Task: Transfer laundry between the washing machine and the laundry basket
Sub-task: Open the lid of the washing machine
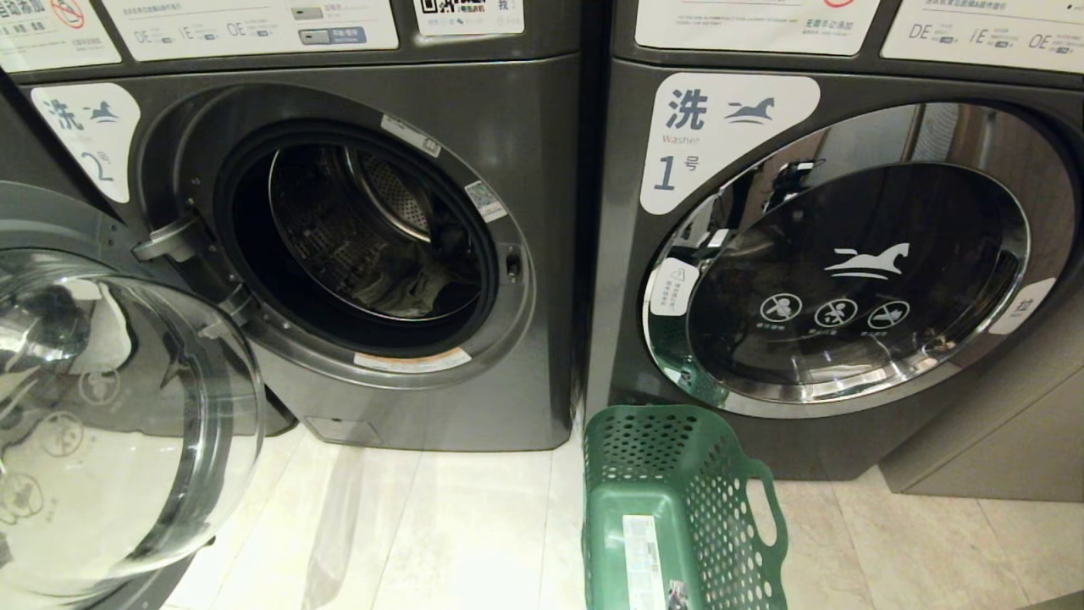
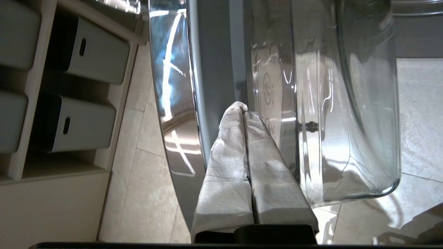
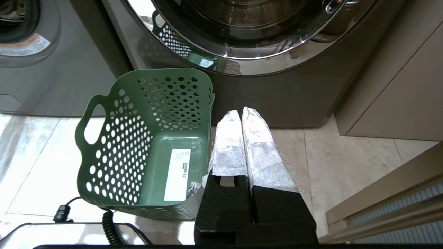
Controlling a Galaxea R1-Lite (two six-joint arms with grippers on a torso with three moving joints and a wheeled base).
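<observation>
The washing machine [image 1: 542,254] marked "2" stands with its round glass door [image 1: 110,424] swung open to the left. Grey and dark laundry [image 1: 406,284] lies low in its drum. The green laundry basket [image 1: 677,500] sits empty on the floor between the two machines, also in the right wrist view [image 3: 145,138]. My left gripper [image 2: 243,110] is shut and empty, its cloth-wrapped fingers against the edge of the open door [image 2: 311,103], between the chrome rim and the glass bowl. My right gripper [image 3: 241,111] is shut and empty, low beside the basket.
The machine marked "1" [image 1: 847,254] is closed on the right. Grey storage bins [image 2: 86,55] sit on a shelf beyond the open door. A tan cabinet [image 3: 391,86] stands right of machine "1". A coiled black cable [image 3: 107,221] lies by the basket.
</observation>
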